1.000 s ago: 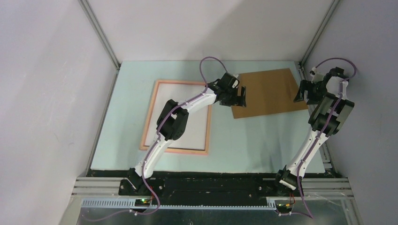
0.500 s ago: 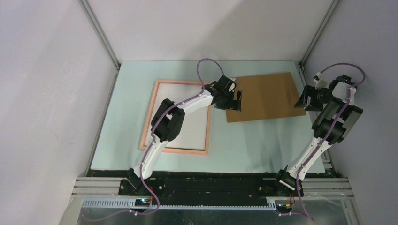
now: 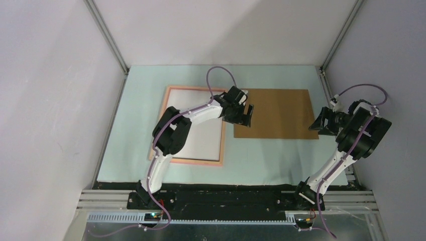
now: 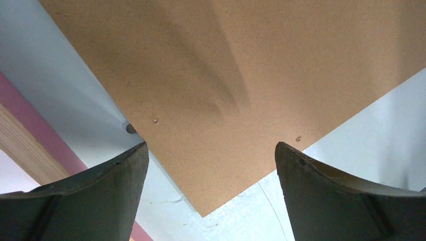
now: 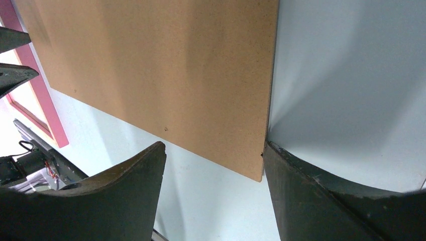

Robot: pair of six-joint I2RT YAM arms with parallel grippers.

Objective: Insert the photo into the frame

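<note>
A pale green table (image 3: 271, 155) sat inside a grey-walled booth (image 3: 50, 100) with aluminium rails in its corners. The overhead view alone took in the whole layout. The frame (image 3: 186, 161) lay flat on the left half of the table, its long axis running from the near edge toward the far wall, its opening filled with white. Whether that white was the photo lying face down could not be told. Just to its right lay the backing board (image 3: 281, 113), a matte brown rectangle with its long axis set crosswise.

The left gripper (image 3: 245, 114) hung over the board's near left corner and the right gripper (image 3: 321, 124) over its near right corner. Only the wrist views showed how they stood. The left gripper (image 4: 208, 150) had its jaws spread wide and empty on either side of that corner. This view also brought out the board's fine grainy surface, two small dimples and the frame's smooth pink rail (image 4: 45, 130). The right gripper (image 5: 212, 150) was likewise parted and held nothing, one finger (image 5: 301, 196) right against the board's edge (image 5: 271, 100).
</note>
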